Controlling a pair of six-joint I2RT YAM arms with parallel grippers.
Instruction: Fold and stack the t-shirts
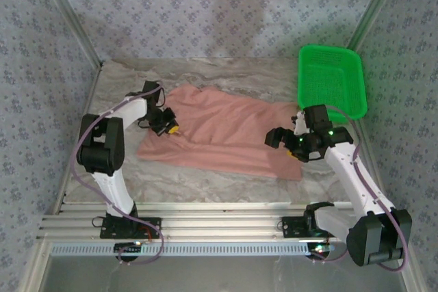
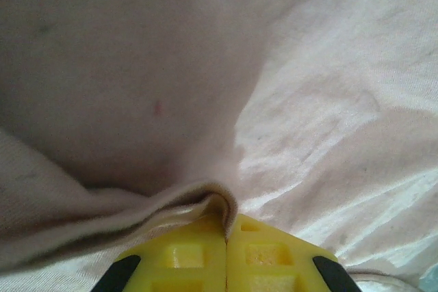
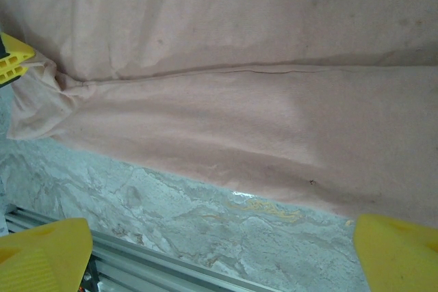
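Left claw (image 2: 226, 227) pinches t-shirt (image 1: 226, 131) edge — right claw (image 1: 284, 145) spread above near edge.

t-shirt (image 1: 226, 131): 1 | basket (image 1: 332, 76): 1 | table (image 1: 205, 177): 1 | end effectors (image 1: 173, 129) (image 1: 284, 145): 2

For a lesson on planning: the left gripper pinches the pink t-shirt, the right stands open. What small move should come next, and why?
Probably lower the right gripper and close it on the t-shirt near its front edge: the jaws stand open there, while the left gripper grips a fold.
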